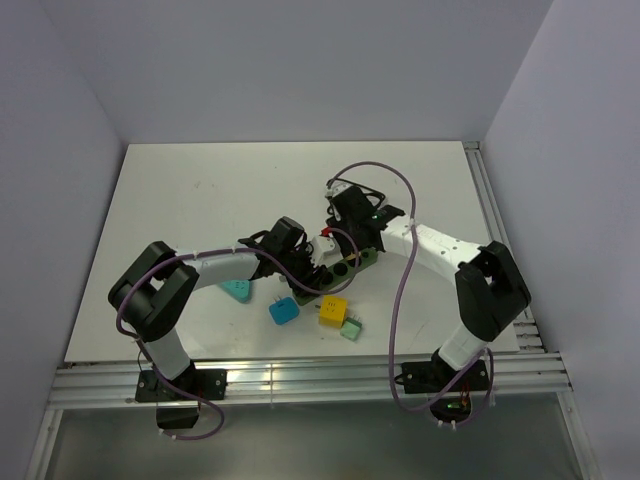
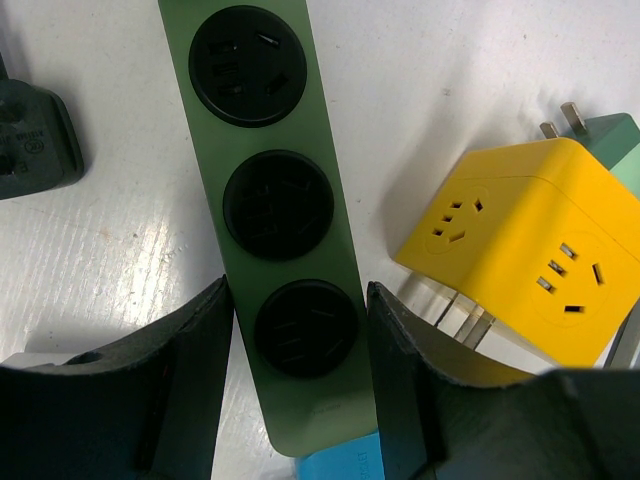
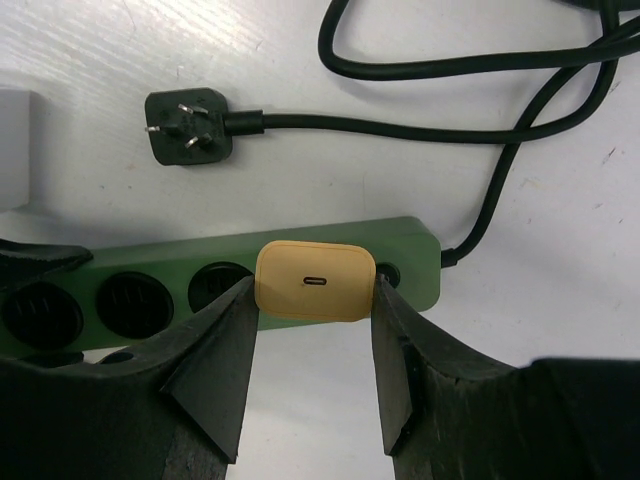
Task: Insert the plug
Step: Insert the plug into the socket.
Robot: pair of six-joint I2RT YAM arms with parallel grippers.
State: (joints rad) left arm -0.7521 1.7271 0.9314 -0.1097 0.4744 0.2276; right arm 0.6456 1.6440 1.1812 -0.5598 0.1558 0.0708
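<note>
White table [image 1: 200, 200] was boxed in by plain pale grey walls [image 1: 300, 70] behind and at both sides, aluminium rails [image 1: 300, 380] ran along its near and right edges, light glared off its near edge

High rear overview of whole table [image 1: 200, 200]; both wrist views close above power strip [image 2: 262, 138].

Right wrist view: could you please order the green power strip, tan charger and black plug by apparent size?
1. green power strip, clearly largest.
2. tan charger and black plug look about alike; the charger sits nearer the camera, so I won't rank them.
</note>
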